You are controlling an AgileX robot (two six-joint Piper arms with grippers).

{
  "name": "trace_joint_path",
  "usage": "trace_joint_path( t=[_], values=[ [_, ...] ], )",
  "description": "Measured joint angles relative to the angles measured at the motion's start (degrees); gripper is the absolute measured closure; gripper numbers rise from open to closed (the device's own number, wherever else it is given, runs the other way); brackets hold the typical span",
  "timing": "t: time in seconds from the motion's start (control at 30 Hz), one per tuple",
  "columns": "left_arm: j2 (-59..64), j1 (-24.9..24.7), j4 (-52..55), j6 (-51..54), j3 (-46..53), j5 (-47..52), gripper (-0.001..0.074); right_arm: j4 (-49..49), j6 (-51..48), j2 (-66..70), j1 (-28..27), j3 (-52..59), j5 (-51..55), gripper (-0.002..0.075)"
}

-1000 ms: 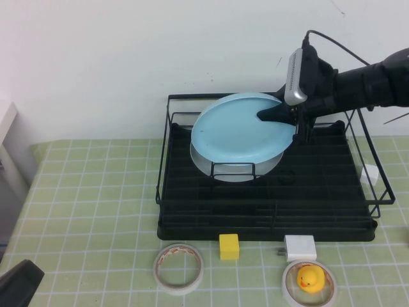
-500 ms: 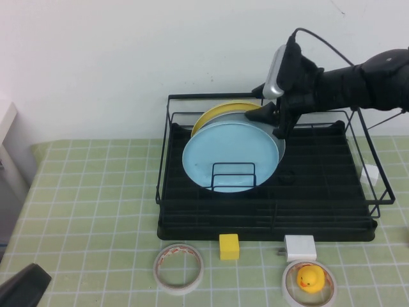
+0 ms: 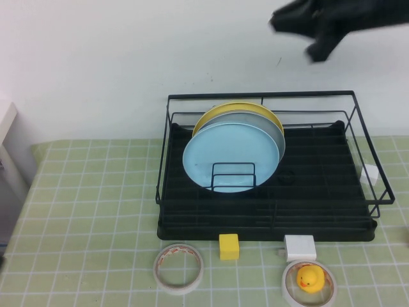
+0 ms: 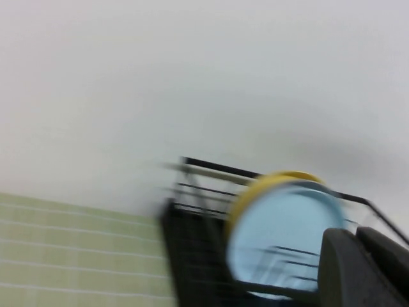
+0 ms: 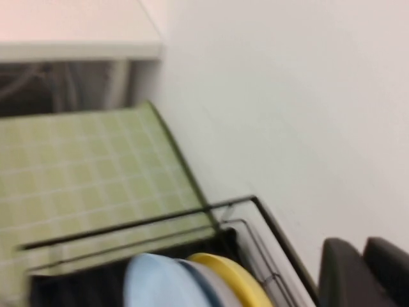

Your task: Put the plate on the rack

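**Plate racked, right arm clear**

White wall, green checked tablecloth (image 3: 89,211). Large round light-blue plate (image 3: 231,157) stands on edge in the black wire dish rack (image 3: 319,192), centre-left, behind the small wire loop divider (image 3: 233,176), leaning against a grey-white plate (image 3: 271,128) and a yellow plate (image 3: 223,112). Right gripper (image 3: 313,29) is at 1 o'clock, high above the rack, holding nothing; can't tell finger spread. Left gripper (image 4: 364,268): near the rack, fingers closed. Risk: the plate slides forward if its base isn't seated between the wires.

The light-blue plate (image 3: 230,157) stands on edge in the black wire rack (image 3: 319,192). It leans behind the small wire loop (image 3: 233,176), toward the desk's far edge.
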Motion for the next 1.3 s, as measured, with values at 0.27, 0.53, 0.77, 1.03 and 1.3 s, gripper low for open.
trace_joint_path(
  t=[0.27,0.53,0.77,1.03,1.3],
  values=[
    [0.0,0.0,-0.9,0.6,0.0,-10.5,0.0736,-2.3,10.1,-17.6,-3.4,4.1,15.8,0.0717],
    [0.0,0.0,-1.2,0.6,0.0,-10.7,0.0736,8.5,3.1,-37.9,-3.4,29.3,6.6,0.0717],
    [0.0,0.0,-1.2,0.6,0.0,-10.7,0.0736,13.8,0.6,-56.2,-3.4,44.6,2.0,0.0717],
    [0.0,0.0,-1.2,0.9,0.0,-10.7,0.0736,12.6,3.2,-76.4,-3.4,57.4,1.2,0.0717],
    [0.0,0.0,-1.2,0.9,0.0,-10.7,0.0736,-0.1,13.3,-89.5,-3.4,68.8,4.1,0.0722]
  ],
)
